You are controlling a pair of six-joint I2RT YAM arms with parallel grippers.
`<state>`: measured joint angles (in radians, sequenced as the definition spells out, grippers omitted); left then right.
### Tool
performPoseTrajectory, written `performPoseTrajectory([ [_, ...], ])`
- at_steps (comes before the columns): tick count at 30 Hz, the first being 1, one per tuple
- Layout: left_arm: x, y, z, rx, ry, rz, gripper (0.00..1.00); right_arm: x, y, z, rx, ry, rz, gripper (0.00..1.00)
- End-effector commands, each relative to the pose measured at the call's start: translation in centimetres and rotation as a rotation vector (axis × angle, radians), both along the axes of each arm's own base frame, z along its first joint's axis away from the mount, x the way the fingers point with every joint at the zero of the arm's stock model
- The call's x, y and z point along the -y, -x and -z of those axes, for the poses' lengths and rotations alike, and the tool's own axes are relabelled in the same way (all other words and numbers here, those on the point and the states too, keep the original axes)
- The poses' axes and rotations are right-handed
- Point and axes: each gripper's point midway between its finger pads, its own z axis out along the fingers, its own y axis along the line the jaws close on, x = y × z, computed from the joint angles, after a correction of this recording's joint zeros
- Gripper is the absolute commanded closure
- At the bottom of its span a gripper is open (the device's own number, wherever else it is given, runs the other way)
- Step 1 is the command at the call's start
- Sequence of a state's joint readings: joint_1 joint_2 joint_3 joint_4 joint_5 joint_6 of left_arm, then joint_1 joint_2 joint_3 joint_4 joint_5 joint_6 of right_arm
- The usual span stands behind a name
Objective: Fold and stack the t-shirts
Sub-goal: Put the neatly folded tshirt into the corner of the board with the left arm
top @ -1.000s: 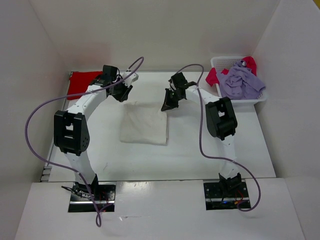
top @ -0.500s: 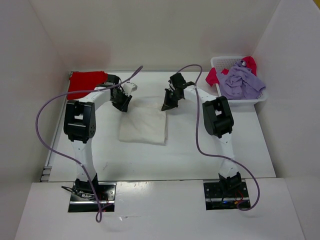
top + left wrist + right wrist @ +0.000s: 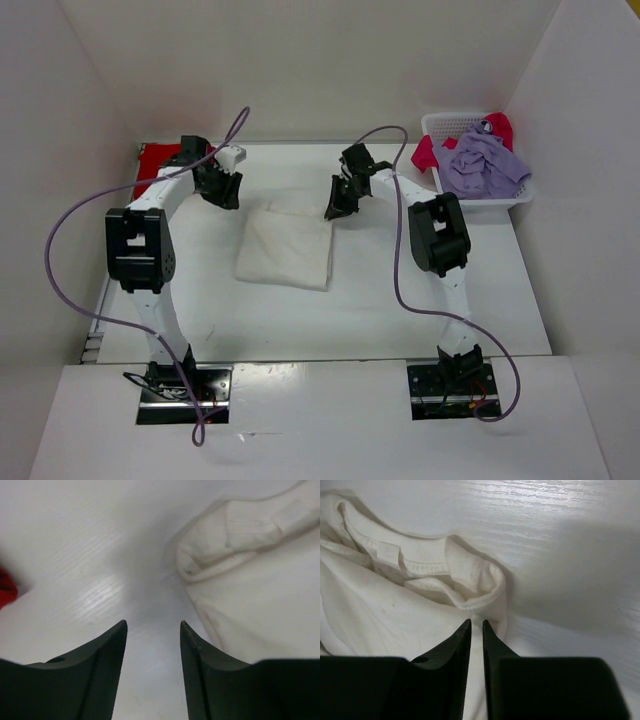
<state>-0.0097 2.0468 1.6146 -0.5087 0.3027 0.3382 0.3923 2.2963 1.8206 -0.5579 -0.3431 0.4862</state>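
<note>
The left tool (image 3: 151, 627) stands parted above the table (image 3: 90, 555), off-white t-shirt (image 3: 260, 590) alongside

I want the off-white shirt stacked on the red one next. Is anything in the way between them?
Nothing lies on the table between the off-white shirt and the red shirt. Only the left gripper hangs over that stretch, jaws open and empty, and its arm partly covers the red shirt from above.

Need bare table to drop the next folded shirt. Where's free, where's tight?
Free: the wide near strip of table between the off-white shirt and the arm bases; also the patch between the right arm and the right wall, nearer than the basket. Crowded: the far edge, with red shirt, left fingers, right fingers and basket.
</note>
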Motion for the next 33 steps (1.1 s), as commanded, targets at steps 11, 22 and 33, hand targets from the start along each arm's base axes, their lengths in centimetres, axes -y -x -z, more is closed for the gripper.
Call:
performPoseTrajectory([
  [11, 5.8, 11.4, 1.9, -0.365, 0.397, 0.106, 0.1, 2.7, 3.7, -12.5, 0.191, -0.003, 0.003, 0.54],
  [22, 5.8, 13.4, 6.8, -0.49, 0.282, 0.054, 0.01, 5.0, 7.2, -16.1, 0.245, 0.014, 0.043, 0.52],
  [33, 8.2, 13.9, 9.5, -0.578, 0.295, 0.11, 0.75, 7.0, 8.1, -21.0, 0.325, 0.005, 0.097, 0.52],
])
